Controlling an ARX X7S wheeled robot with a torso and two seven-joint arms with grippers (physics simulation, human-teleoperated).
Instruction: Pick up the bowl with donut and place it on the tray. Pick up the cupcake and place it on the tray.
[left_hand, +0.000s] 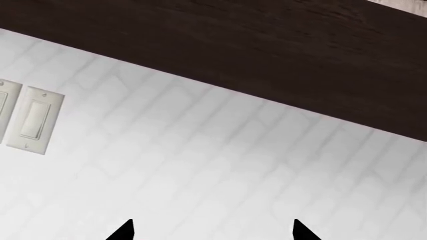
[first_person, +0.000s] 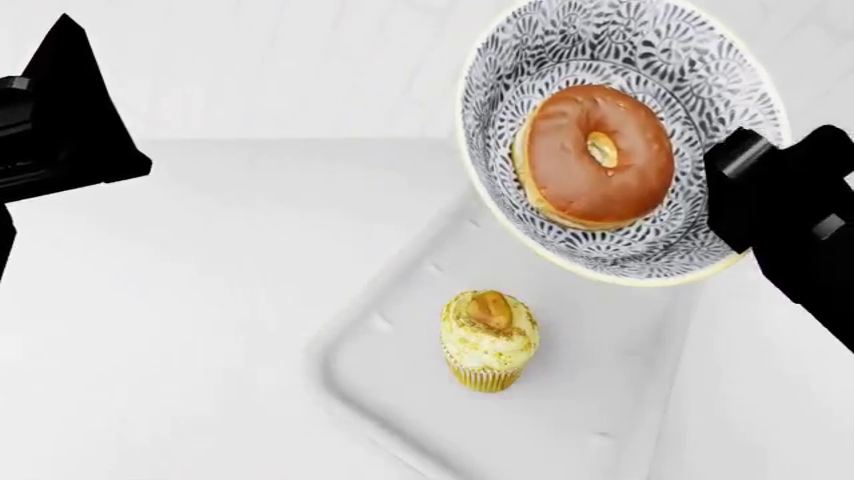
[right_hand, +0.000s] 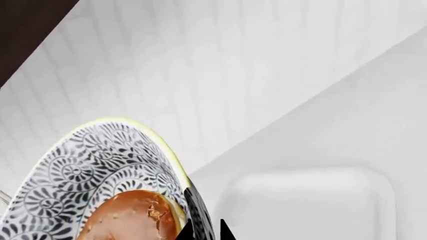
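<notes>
The patterned bowl (first_person: 627, 140) hangs in the air above the far part of the white tray (first_person: 400, 400), tilted toward me, with the glazed donut (first_person: 597, 155) lying inside it. My right gripper (first_person: 737, 190) is shut on the bowl's right rim. In the right wrist view the bowl (right_hand: 87, 170) and donut (right_hand: 130, 217) sit beside the gripper (right_hand: 205, 231), whose tips pinch the rim. The cupcake (first_person: 489, 340) stands upright on the tray. My left gripper (left_hand: 212, 231) is open and empty, raised at the left (first_person: 60, 110).
The tray lies on a white counter (first_person: 187, 330) against a white tiled wall (left_hand: 220, 165). Light switches (left_hand: 33, 122) are set in that wall under a dark wooden cabinet (left_hand: 233, 45).
</notes>
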